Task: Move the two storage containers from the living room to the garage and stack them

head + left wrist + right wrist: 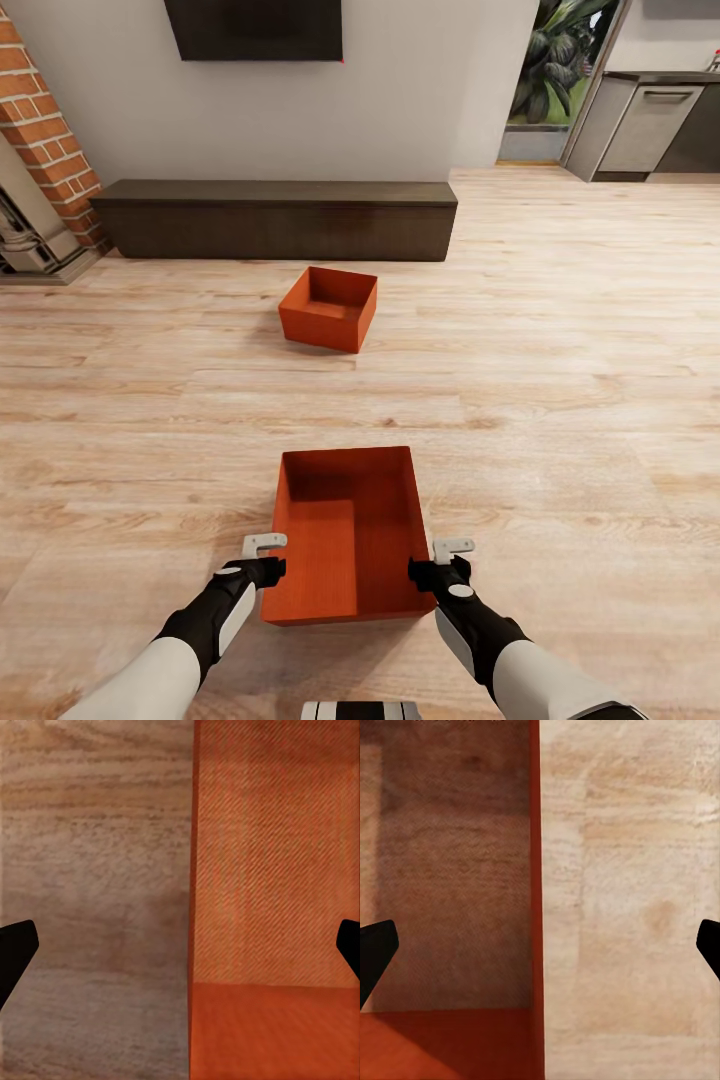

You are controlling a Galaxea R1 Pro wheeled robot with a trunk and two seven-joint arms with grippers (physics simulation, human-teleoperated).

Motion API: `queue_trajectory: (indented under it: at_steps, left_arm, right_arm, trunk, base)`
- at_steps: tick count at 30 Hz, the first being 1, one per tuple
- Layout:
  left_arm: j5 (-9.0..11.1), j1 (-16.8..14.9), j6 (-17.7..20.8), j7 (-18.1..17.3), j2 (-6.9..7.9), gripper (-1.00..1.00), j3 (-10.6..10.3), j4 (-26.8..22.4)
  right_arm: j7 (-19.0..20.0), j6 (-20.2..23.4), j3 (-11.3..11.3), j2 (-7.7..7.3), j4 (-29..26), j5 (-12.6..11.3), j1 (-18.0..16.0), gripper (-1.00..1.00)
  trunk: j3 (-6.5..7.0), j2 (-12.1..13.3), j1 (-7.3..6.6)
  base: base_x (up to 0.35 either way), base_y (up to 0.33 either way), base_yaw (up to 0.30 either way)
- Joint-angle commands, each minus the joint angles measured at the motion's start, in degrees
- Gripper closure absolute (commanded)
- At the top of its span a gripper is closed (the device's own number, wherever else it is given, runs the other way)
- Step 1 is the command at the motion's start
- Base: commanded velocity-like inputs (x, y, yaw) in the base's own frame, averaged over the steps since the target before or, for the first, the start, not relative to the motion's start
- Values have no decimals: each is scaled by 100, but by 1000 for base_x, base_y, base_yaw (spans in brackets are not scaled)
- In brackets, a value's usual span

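Head view: near bin (350, 535) on wood floor (560, 400), left tool (262, 558) and right tool (445, 562) spread wide, each straddling a side wall. Far bin (329, 308) near bench (275, 218).

I look down on a light wood plank floor (560, 330) with warm, streaky grain, running back to a plain white wall (420, 90) where a flat black television (255, 28) hangs. Against that wall stands a long, low, dark brown bench (275, 218), and at its left end I see a red brick fireplace surround (45, 135) on a pale stone base. Far right, I make out grey kitchen cabinets (645, 125) beside an opening filled with green foliage (560, 60).
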Motion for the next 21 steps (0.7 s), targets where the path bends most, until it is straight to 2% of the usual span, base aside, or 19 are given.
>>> queue_trajectory:
  at_steps: [1, 9, 21]
  left_arm:
    - [35, 0, 30, 24, -1, -100, -3, -13]
    - [35, 0, 31, 24, -1, -100, -3, -14]
    - [35, 0, 32, 24, -1, -100, 3, -6]
  right_arm:
    - [-30, -24, 46, -2, 5, -54, -4, -100]
    - [-30, -29, 46, -2, -3, -54, -4, -100]
    - [-30, -42, 46, -2, -6, -54, -4, -100]
  trunk:
    - [-4, -1, -1]
    - [-4, -1, -1]
    - [-219, -483, 263]
  base:
    - [0, 0, 0]
    - [0, 0, 0]
    - [0, 0, 0]
